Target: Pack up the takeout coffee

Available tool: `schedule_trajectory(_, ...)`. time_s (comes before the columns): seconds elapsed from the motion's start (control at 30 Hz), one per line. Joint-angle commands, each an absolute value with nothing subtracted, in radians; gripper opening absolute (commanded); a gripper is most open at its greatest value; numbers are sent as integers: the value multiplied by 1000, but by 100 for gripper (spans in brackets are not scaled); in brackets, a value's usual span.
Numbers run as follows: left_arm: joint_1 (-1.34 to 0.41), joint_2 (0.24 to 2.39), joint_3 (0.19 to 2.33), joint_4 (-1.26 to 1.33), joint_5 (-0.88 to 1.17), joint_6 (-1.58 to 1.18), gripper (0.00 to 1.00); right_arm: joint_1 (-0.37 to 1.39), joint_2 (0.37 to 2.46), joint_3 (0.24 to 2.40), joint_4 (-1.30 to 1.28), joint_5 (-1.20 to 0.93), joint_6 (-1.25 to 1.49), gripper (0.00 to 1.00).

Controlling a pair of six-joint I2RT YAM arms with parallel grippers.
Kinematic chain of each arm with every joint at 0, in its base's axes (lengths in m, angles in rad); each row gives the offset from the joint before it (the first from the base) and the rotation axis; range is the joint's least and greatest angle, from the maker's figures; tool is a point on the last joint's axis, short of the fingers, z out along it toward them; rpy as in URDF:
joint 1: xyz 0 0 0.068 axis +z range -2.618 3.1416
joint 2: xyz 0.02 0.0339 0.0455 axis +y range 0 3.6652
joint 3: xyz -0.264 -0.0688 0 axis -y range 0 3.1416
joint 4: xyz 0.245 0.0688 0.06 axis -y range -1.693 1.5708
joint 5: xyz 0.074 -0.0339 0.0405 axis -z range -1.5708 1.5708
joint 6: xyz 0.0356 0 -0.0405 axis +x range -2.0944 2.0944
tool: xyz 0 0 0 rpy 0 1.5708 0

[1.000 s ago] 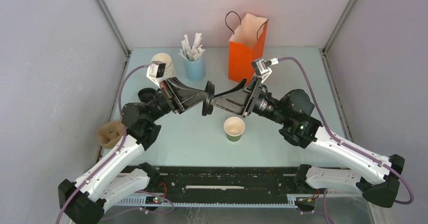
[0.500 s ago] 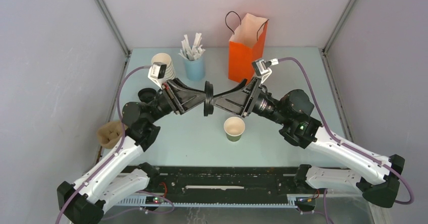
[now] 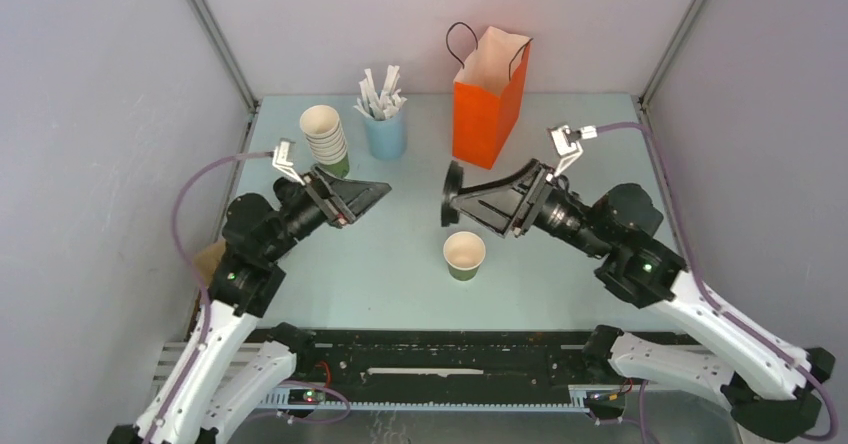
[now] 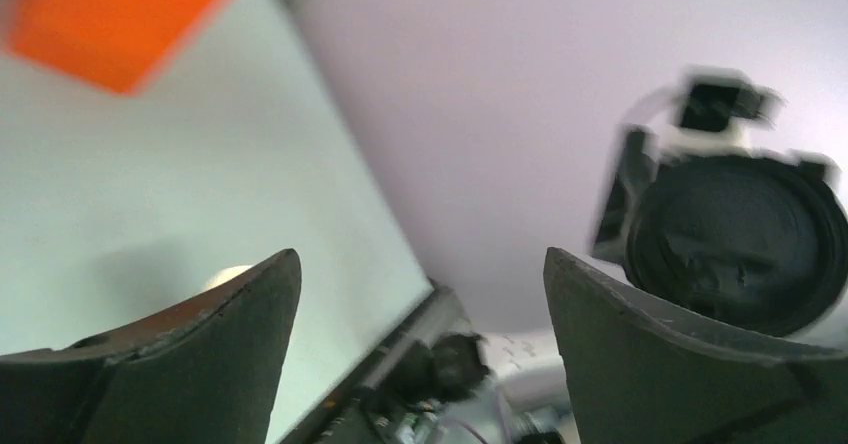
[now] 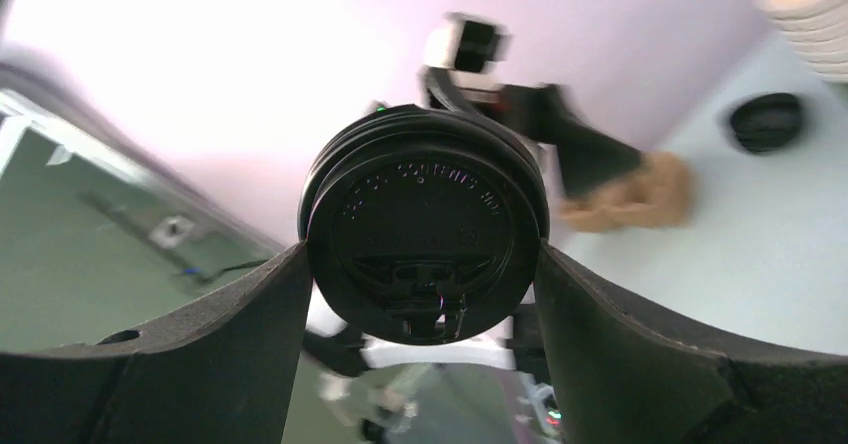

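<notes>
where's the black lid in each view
Top external: black lid edge-on at centre, gripped by the right end effector, above the green cup.
Left wrist: lid at right, face-on.
Right wrist: lid fills the centre.
Shared landmark: orange bag, top left in the left wrist view; absent from the right wrist view.

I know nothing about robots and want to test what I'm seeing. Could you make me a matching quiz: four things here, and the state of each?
1 black lid
2 green cup
3 orange bag
4 left gripper

a jaws apart, holding nothing
b upright at the back
c clamped in the right gripper
d lidless, mid-table

Pairs: 1-c, 2-d, 3-b, 4-a
</notes>
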State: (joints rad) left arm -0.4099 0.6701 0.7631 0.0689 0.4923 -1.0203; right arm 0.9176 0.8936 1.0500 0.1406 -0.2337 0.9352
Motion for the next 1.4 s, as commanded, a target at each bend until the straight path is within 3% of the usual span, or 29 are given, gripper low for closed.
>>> schedule_trajectory(0.0, -341, 607, 962, -566, 178, -692, 96, 898, 786, 1043, -331, -30, 582, 84)
schedule_trajectory(0.07, -341, 594, 1010, -711, 48, -607, 96, 921, 773, 1037, -502, 140, 460, 84)
schedule_trajectory(0.2, -341, 579, 1055, -760, -32, -519, 96, 956, 818, 1034, -713, 345, 327, 81)
schedule_trajectory(0.33, -341, 626, 1092, -725, -38, -471, 94, 966, 927, 1078, -801, 403, 279, 80)
schedule_trajectory(0.57, -341, 699, 1120, -654, -89, -357, 93, 1007, 1206, 1227, -897, 363, 272, 80)
schedule_trajectory(0.9, -341, 653, 980, -574, -115, -256, 93, 1007, 1491, 1442, -1008, 286, 256, 81)
schedule_trajectory(1.37, -341, 619, 878, -523, -82, -239, 92, 961, 1626, 1522, -1059, 218, 231, 82)
